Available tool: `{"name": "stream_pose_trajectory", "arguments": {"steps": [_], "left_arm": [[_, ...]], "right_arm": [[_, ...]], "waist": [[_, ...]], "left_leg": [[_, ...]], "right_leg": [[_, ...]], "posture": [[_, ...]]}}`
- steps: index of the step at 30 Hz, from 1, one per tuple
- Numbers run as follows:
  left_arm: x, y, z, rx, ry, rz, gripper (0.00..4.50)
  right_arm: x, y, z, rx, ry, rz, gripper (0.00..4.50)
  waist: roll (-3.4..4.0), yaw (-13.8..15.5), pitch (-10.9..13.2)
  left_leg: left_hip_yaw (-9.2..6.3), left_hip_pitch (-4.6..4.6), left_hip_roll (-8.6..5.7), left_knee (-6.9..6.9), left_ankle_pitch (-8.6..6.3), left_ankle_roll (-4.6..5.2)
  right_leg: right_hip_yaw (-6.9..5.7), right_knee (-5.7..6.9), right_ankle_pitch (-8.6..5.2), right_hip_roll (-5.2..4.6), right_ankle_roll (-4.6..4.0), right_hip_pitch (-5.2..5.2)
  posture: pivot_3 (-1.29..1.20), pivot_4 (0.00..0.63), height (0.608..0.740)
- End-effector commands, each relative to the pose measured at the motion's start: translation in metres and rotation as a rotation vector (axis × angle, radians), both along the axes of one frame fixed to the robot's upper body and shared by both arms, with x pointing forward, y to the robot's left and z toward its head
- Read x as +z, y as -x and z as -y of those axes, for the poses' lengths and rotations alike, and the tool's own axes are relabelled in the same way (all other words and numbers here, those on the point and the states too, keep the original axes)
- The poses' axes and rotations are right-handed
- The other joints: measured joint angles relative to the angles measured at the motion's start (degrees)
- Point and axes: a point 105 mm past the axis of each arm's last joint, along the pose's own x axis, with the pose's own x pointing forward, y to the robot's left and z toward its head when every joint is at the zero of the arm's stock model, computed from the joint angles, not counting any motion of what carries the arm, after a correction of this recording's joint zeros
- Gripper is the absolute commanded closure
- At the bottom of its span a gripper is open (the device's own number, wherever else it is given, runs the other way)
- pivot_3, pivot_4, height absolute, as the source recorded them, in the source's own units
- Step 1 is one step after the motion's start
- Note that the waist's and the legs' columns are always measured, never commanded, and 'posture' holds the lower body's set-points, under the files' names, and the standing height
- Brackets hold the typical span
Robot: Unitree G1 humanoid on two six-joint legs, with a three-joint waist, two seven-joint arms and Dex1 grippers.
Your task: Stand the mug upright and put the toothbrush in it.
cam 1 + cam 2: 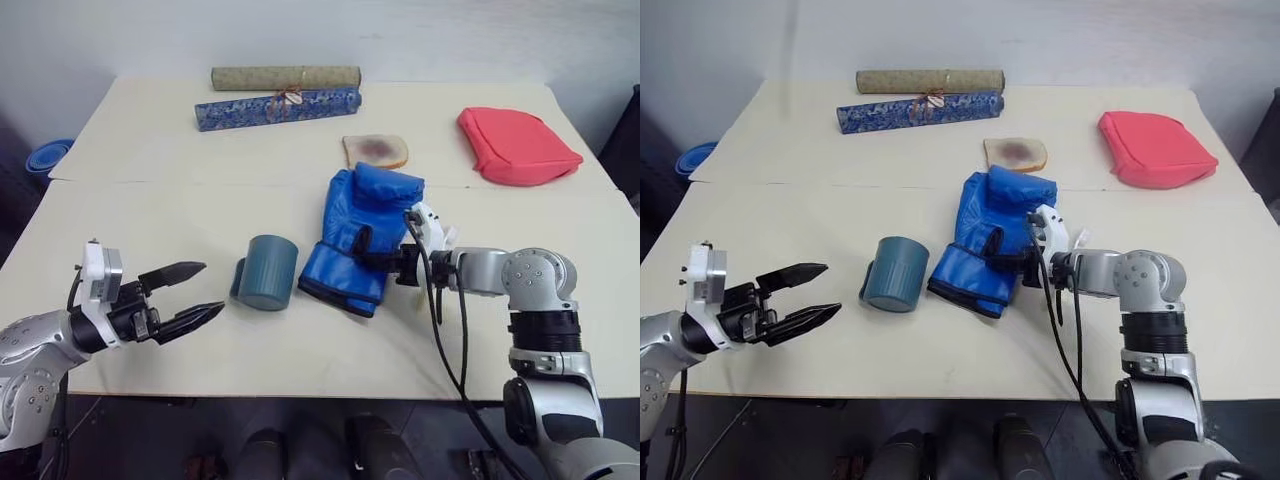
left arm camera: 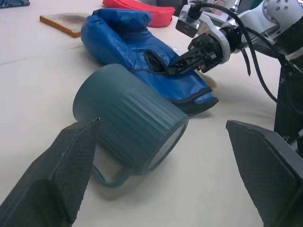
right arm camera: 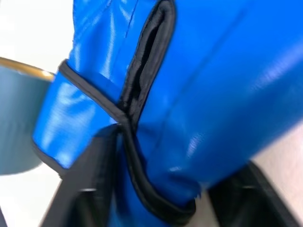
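Note:
The teal-grey mug (image 1: 268, 272) lies on its side on the table (image 1: 150, 220), with its loop handle (image 1: 238, 280) toward my left gripper and its base facing that gripper in the left wrist view. My left gripper (image 1: 212, 287) hovers open a short way left of the mug, pointing at it. My right gripper (image 1: 368, 258) reaches in from the right and is closing on the black-trimmed edge of the blue boxing glove (image 1: 362, 225), which lies right beside the mug. The glove's cuff (image 3: 142, 156) sits between the right fingers. The toothbrush is hidden.
At the back of the table lie an olive roll (image 1: 285, 77) and a blue patterned roll (image 1: 278, 108). A slice of toast (image 1: 375, 151) and a red cushion (image 1: 515, 145) are at the back right. A blue bowl (image 1: 48, 157) sits off the table's left edge.

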Motion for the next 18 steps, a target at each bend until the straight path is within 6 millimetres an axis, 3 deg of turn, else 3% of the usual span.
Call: {"name": "stream_pose_trajectory", "arguments": {"steps": [1,3,5,6,8,11,12,16,18], "left_arm": [[0.008,0.004,0.005,-0.033,0.031,0.005,0.00],[0.009,0.004,0.008,-0.046,0.032,0.003,0.00],[0.010,0.002,0.009,-0.041,0.025,0.023,0.00],[0.011,0.000,0.010,-0.035,0.026,0.032,0.00],[0.011,-0.002,0.010,-0.027,0.029,0.043,0.00],[0.009,-0.004,0.010,-0.024,0.026,0.040,0.00],[0.008,-0.004,0.010,-0.024,0.025,0.039,0.00],[0.006,-0.007,0.011,-0.022,0.021,0.041,0.00],[0.006,-0.008,0.011,-0.023,0.020,0.043,0.00]], "right_arm": [[0.070,0.008,0.010,0.052,-0.261,0.207,3.42],[0.100,0.021,0.025,0.100,-0.334,0.306,4.02],[0.112,0.026,0.045,0.083,-0.300,0.339,4.37],[0.114,0.024,0.060,0.044,-0.250,0.341,4.37],[0.111,0.015,0.111,-0.118,-0.117,0.304,4.37],[0.098,0.012,0.178,-0.294,0.049,0.239,4.37],[0.094,0.013,0.190,-0.315,0.084,0.224,4.37],[0.051,0.016,0.264,-0.496,0.331,0.112,4.37],[0.039,0.020,0.279,-0.512,0.394,0.073,4.37]], "waist": [[0.01,0.01,0.01],[0.04,0.02,0.03],[0.07,0.32,0.05],[0.07,0.41,0.05],[0.07,0.91,0.05],[0.06,1.45,0.04],[0.06,1.45,0.04],[0.07,0.60,0.05],[0.18,0.15,0.10]], "left_leg": [[0.01,0.00,0.00,0.00,0.00,0.00],[0.00,-0.02,0.00,0.00,0.00,0.00],[-0.01,-0.05,-0.01,0.01,-0.02,0.03],[-0.02,-0.06,-0.03,0.01,-0.03,0.05],[-0.07,-0.07,-0.04,0.03,-0.05,0.08],[0.00,-0.16,-0.11,0.07,-0.12,0.22],[0.08,-0.17,-0.12,0.06,-0.12,0.23],[0.36,-0.14,-0.01,0.07,-0.13,0.25],[0.45,-0.08,-0.01,0.08,-0.12,0.23]], "right_leg": [[0.00,0.01,0.00,0.00,0.00,0.00],[0.00,0.00,0.00,0.00,0.00,0.00],[-0.01,-0.02,0.00,-0.01,0.00,0.00],[-0.02,-0.05,0.00,-0.03,0.01,0.01],[-0.05,-0.18,0.00,-0.05,0.00,0.05],[-0.01,-0.64,0.03,-0.07,0.06,0.08],[0.03,-0.70,0.05,-0.07,0.09,0.05],[0.23,-0.72,0.07,0.08,0.13,0.01],[0.29,-0.68,0.08,0.09,0.14,0.01]], "posture": [[0.00,0.150,0.740],[0.00,0.150,0.740],[0.00,0.150,0.740],[0.00,0.150,0.740],[0.00,0.150,0.740],[0.00,0.150,0.740],[0.00,0.150,0.740],[0.00,0.150,0.740],[0.00,0.150,0.740]]}}
